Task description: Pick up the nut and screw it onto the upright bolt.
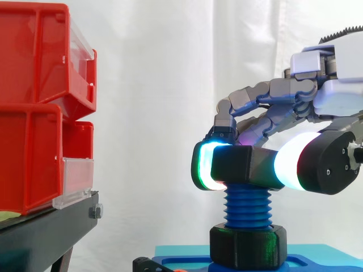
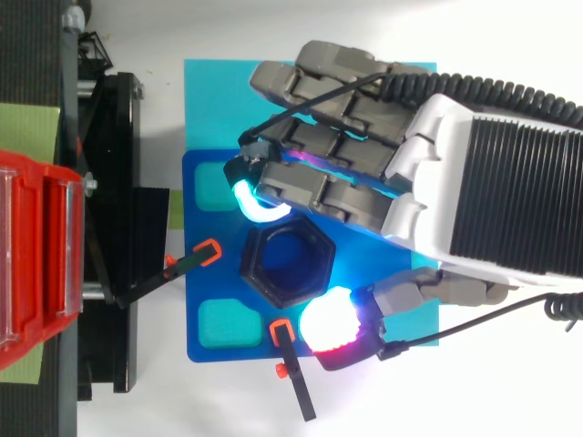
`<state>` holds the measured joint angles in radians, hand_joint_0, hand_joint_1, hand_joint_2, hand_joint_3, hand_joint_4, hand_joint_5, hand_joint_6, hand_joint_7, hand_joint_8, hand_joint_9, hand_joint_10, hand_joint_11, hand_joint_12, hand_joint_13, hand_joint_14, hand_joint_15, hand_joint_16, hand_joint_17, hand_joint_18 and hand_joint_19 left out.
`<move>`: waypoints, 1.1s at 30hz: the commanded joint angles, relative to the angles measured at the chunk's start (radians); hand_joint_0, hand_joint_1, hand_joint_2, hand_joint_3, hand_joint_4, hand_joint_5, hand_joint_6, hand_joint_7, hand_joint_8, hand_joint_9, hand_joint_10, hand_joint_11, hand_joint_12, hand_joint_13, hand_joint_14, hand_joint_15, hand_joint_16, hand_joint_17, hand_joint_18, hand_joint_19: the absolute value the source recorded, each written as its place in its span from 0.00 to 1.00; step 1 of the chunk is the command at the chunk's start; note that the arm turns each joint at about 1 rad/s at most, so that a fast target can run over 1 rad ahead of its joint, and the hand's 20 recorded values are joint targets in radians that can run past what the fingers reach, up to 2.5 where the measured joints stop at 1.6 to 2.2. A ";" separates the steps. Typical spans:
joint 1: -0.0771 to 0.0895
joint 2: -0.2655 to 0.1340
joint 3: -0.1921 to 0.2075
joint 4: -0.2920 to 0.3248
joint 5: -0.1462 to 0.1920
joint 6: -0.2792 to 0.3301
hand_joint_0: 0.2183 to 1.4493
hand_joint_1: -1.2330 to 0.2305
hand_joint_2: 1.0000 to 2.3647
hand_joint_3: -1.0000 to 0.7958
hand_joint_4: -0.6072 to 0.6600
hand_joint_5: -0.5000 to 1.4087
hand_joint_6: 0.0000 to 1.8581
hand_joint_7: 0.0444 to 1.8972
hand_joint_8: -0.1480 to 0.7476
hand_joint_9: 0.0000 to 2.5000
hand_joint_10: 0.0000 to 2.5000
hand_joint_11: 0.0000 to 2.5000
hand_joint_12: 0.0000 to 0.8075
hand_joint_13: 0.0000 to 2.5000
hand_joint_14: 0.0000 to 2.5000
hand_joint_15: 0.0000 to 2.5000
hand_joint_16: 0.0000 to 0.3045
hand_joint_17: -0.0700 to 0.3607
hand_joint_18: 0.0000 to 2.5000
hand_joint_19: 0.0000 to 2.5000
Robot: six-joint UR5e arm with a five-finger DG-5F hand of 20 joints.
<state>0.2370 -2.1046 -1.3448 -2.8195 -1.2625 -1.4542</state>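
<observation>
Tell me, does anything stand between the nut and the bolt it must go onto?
Nothing visible does. The robot hand pinches the nut between its pads, and the nut already sits on top of the bolt. Bare thread runs below it down to a second nut at the base.

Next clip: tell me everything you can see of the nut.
The nut is black, hexagonal and matte like plastic, with a round bore that shows blue from above. It sits slightly tilted on the top end of the upright blue bolt, whose threads are bare below it. The hand pinches it: glowing pads press on opposite sides, a finger's at the left and the thumb's at the right.
</observation>
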 commanded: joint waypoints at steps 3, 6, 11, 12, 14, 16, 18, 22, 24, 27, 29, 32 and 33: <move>-0.001 0.000 0.013 -0.005 0.002 0.002 0.27 0.47 0.00 0.31 0.72 0.17 0.31 0.65 0.51 0.19 0.00 0.06 0.46 0.17 0.00 0.00 0.16 0.42 0.16 0.03; -0.001 0.000 0.030 -0.032 0.000 0.002 0.27 0.47 0.00 0.31 0.72 0.17 0.31 0.65 0.51 0.19 0.00 0.06 0.47 0.17 0.00 0.00 0.16 0.42 0.16 0.03; -0.001 0.000 0.033 -0.041 -0.002 0.005 0.27 0.47 0.00 0.31 0.72 0.17 0.30 0.65 0.51 0.19 0.00 0.06 0.46 0.17 0.00 0.00 0.16 0.42 0.16 0.03; -0.001 0.000 0.033 -0.040 -0.002 0.005 0.27 0.47 0.00 0.31 0.71 0.17 0.30 0.65 0.51 0.19 0.00 0.06 0.46 0.17 0.00 0.00 0.16 0.42 0.16 0.03; -0.001 0.000 0.033 -0.040 -0.002 0.005 0.27 0.47 0.00 0.31 0.72 0.17 0.30 0.65 0.51 0.19 0.00 0.07 0.47 0.17 0.00 0.00 0.16 0.42 0.16 0.03; -0.001 0.000 0.033 -0.037 -0.003 0.005 0.27 0.47 0.00 0.31 0.71 0.17 0.30 0.65 0.51 0.19 0.00 0.06 0.47 0.17 0.00 0.00 0.16 0.42 0.16 0.03; -0.001 0.000 0.033 -0.035 -0.002 0.005 0.27 0.47 0.00 0.31 0.72 0.17 0.30 0.65 0.51 0.20 0.00 0.06 0.47 0.17 0.00 0.00 0.16 0.42 0.16 0.03; -0.001 0.000 0.033 -0.035 0.000 0.005 0.27 0.47 0.00 0.31 0.71 0.17 0.30 0.65 0.51 0.20 0.00 0.06 0.47 0.17 0.00 0.00 0.16 0.42 0.16 0.03; -0.001 0.000 0.033 -0.034 -0.003 0.005 0.27 0.47 0.00 0.31 0.72 0.17 0.30 0.65 0.51 0.20 0.00 0.06 0.47 0.17 0.00 0.00 0.16 0.42 0.16 0.03; -0.001 0.000 0.033 -0.034 -0.003 0.005 0.27 0.47 0.00 0.31 0.72 0.17 0.30 0.66 0.51 0.19 0.00 0.06 0.47 0.17 0.00 0.00 0.16 0.42 0.16 0.03; -0.002 0.000 0.032 -0.034 -0.003 0.005 0.27 0.47 0.00 0.31 0.71 0.17 0.30 0.66 0.51 0.20 0.00 0.06 0.47 0.17 0.00 0.00 0.16 0.42 0.16 0.03; -0.004 -0.002 0.032 -0.034 -0.003 0.003 0.27 0.47 0.00 0.31 0.72 0.17 0.30 0.66 0.51 0.19 0.00 0.06 0.47 0.17 0.00 0.00 0.16 0.42 0.16 0.03; -0.004 0.000 0.032 -0.034 -0.003 0.003 0.27 0.47 0.00 0.31 0.72 0.17 0.30 0.66 0.51 0.20 0.00 0.06 0.47 0.17 0.00 0.00 0.16 0.42 0.16 0.03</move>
<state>0.2343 -2.1048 -1.3124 -2.8533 -1.2655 -1.4506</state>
